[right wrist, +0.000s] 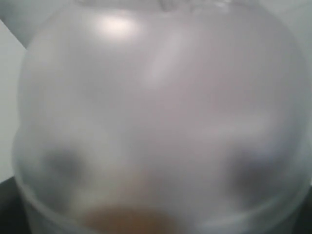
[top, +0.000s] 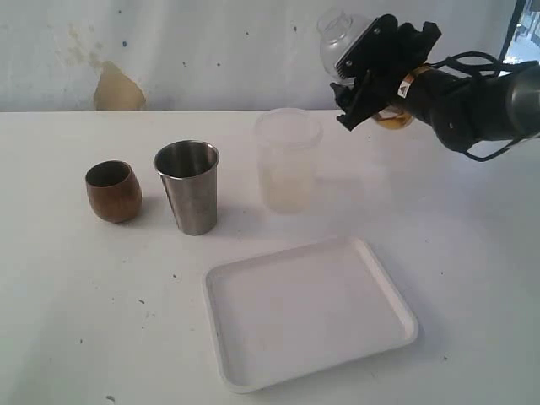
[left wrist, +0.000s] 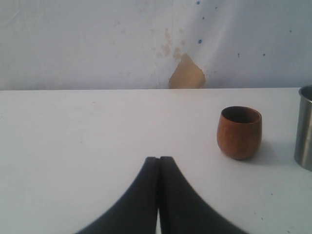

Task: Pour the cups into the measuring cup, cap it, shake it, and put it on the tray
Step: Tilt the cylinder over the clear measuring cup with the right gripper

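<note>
Right hand point(top: 363, 72) is up in the upper right of the exterior view, above the surface point(top: 67, 321). It is spread wide and clamped on a rounded translucent container point(top: 337, 38). That container fills most of the right wrist view point(right wrist: 161, 122), and the fingers show at the lower corners there.

Left hand point(left wrist: 159, 161) has its fingers pressed together on nothing. It sits high over the bare surface and points toward the wooden cup point(left wrist: 239, 132).

The measuring cup point(top: 288, 160) stands upright at upper centre with its mouth open. It looks paler in the lower half, and I can't read any marks on it from here. To its left stands the steel tumbler point(top: 187, 198), and the wooden cup point(top: 112, 191) stands further left. Both are upright and apart from either hand. The tray point(top: 213, 312) lies bare at lower centre.

I'd judge pouring from the held container is the step in hand. The container hangs up and to the right of the measuring cup's rim and has not met it.

The next move calls for bringing the container left until its opening is over the open mouth. It then has to be tilted so it pours without tipping the cup.
</note>
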Available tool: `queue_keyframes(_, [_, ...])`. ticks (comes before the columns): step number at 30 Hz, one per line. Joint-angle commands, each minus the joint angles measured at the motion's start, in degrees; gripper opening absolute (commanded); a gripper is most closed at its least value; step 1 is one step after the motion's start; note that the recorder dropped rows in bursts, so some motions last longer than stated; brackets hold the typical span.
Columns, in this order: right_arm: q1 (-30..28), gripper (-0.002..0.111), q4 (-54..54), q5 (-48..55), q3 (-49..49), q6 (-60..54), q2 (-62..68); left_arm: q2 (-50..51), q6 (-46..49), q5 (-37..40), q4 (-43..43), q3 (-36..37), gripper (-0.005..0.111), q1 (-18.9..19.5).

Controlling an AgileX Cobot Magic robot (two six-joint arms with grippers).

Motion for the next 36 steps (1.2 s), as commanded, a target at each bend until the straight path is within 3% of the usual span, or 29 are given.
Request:
queue_keyframes(1, [-0.29,0.0,-4.71,-2.88,-0.83,-2.55,-0.92,-0.32,0.0,-0.61,0.23,0.24,0.0,-0.23])
queue_keyframes(15, [-0.29,0.0,-6.71,0.39,-3.58,-6.41,-0.92,-0.32,0.0,-0.61,0.23,0.24,0.0,-0.23])
queue_keyframes(31, [1.48,0.0,-7.86,0.81,-3.62,-19.86,-0.92,-0.32,0.0,-0.61,0.23,0.24,0.0,-0.23])
queue_keyframes(36, [-0.42,0.0,-6.45,-0.03,-4.07,-12.24,-0.41,-0.32,0.0,-0.61,0.23,0.24,0.0,-0.23])
